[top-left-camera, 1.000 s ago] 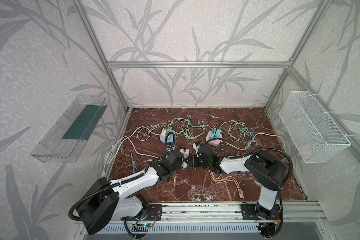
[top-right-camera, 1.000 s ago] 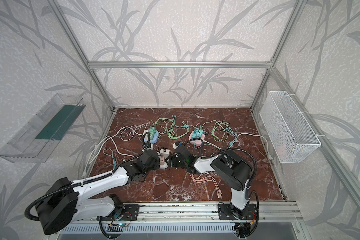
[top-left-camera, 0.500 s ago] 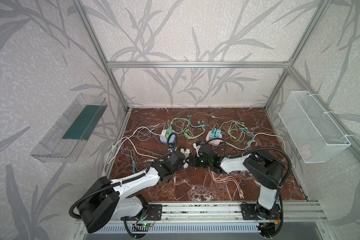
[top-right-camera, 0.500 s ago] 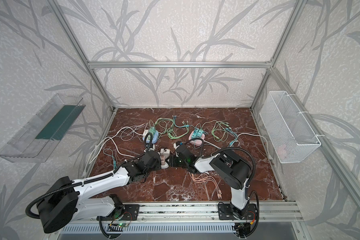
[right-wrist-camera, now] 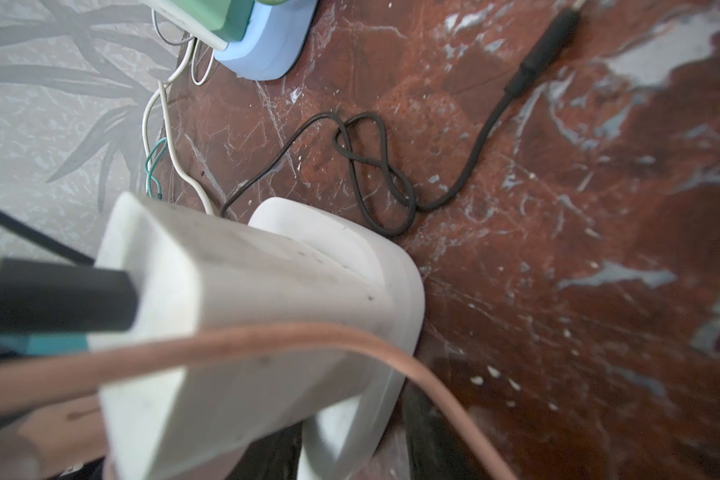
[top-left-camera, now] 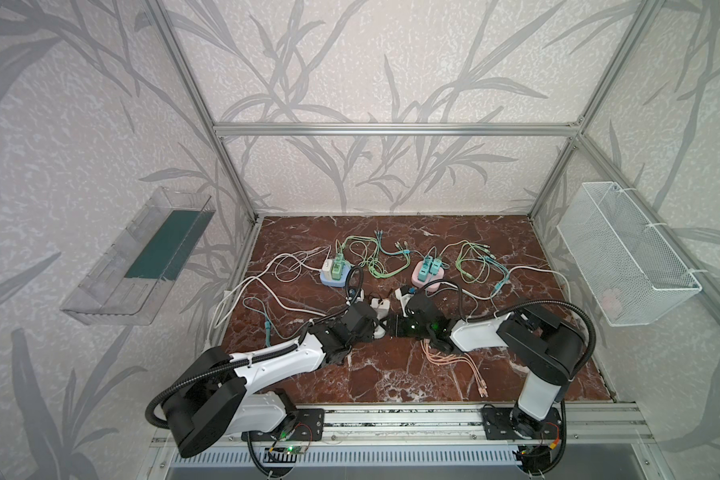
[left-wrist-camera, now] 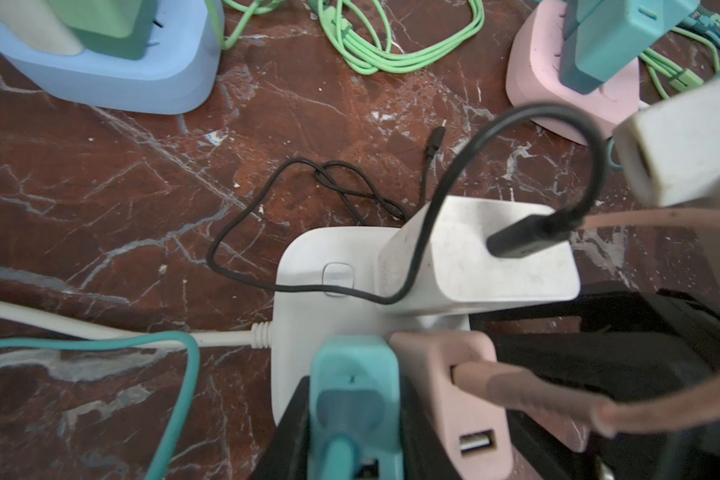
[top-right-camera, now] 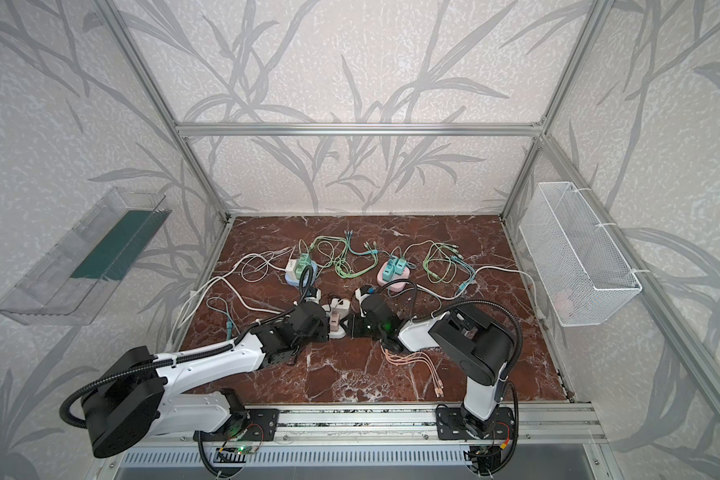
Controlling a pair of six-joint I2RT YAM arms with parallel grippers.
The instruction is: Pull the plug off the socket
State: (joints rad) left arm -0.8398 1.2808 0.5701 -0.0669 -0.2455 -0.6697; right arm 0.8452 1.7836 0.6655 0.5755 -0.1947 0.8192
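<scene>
- A bundle of peach cables [top-left-camera: 445, 359] lies on the marble table [top-left-camera: 371, 386] nearest the front rail, just beside the right arm.
- The left gripper [left-wrist-camera: 356, 419] is clamped tight on the teal plug [left-wrist-camera: 356, 370], with one black finger on each flank.
- The teal plug stands on the white socket [left-wrist-camera: 304, 299] at mid-table, between the two arms. It touches the pink plug [left-wrist-camera: 441, 374] beside it. Whether its pins are seated is hidden.
- The right gripper [top-left-camera: 393, 328] sits right at the white socket's opposite side. It is partly open, but I cannot tell whether it is closing or gripping anything.
- A white charger [left-wrist-camera: 474, 257] stands on the same socket, and a black cable [left-wrist-camera: 341, 183] loops from it onto the table.
- Farther back sit a blue socket [top-left-camera: 332, 279] and a pink socket [top-left-camera: 431, 282], each carrying plugs, with green cables [top-left-camera: 375, 266] tangled between them.
</scene>
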